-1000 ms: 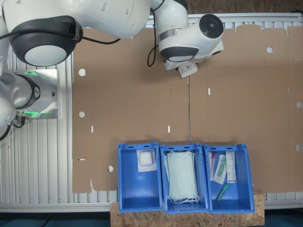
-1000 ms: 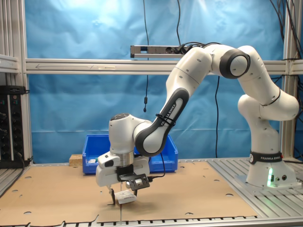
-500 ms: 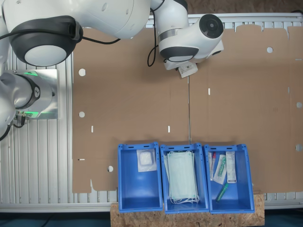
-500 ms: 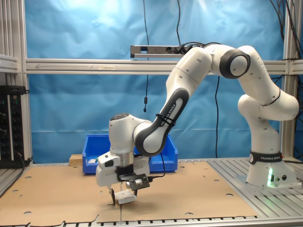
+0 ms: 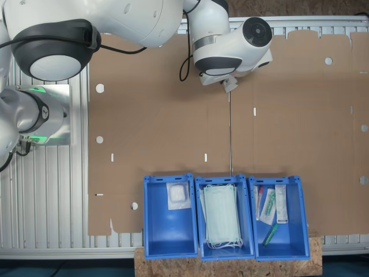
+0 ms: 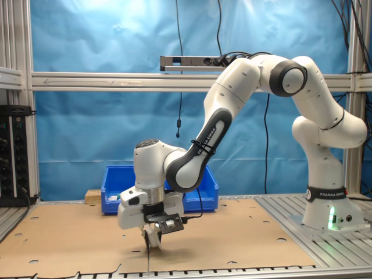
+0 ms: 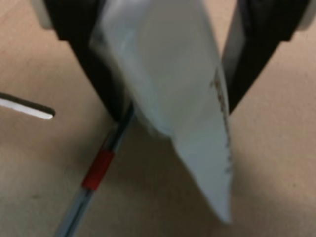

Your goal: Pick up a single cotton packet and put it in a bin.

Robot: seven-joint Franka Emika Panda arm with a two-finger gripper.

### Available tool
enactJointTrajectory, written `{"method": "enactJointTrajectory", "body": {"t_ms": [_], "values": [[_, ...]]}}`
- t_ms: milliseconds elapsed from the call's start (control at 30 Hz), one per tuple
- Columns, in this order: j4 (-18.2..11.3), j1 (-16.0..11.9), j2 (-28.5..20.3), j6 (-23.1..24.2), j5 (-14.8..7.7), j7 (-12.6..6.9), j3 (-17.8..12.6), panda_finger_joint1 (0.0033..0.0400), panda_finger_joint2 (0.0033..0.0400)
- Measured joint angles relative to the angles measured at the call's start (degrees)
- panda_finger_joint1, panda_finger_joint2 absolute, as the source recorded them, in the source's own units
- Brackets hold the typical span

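Blue sheeting backs the workcell, and flat brown cardboard covers the counter (image 5: 161, 133) under the white robot arm. In the second exterior view the fingers (image 6: 152, 243) sit low over the cardboard, and the wrist view shows them pinching a small flat white cotton packet with dark print along its edge (image 7: 173, 98); the packet hangs between the two dark fingers (image 7: 89, 64), tilted and blurred, with one corner drooping toward the cardboard. In the first exterior view just a sliver of the packet (image 5: 230, 85) peeks out from under the wrist, at about 12 o'clock on the counter.

Three blue plastic bins stand in a row at 6 o'clock in the first exterior view: one with a plain white square pad (image 5: 178, 195), the middle one (image 5: 199, 231) with pale green face masks, and one (image 5: 297, 231) with assorted slim packets.

The grasp looks like the step in hand. Since the grip seems to catch the packet near an edge, a slow, straight rise should keep it from slipping or swinging. Carry it high enough to clear the bin walls, and let go only once it is well inside a rim.
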Motion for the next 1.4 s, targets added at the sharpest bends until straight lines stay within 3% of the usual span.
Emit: {"method": "enactJointTrajectory", "body": {"t_ms": [267, 300, 1400], "values": [[0.00, 0.00, 0.00, 0.00, 0.00, 0.00, 0.00, 0.0290, 0.0290], [0.00, 0.00, 0.00, 0.00, 0.00, 0.00, 0.00, 0.0054, 0.0054], [0.00, 0.00, 0.00, 0.00, 0.00, 0.00, 0.00, 0.0054, 0.0054]]}}
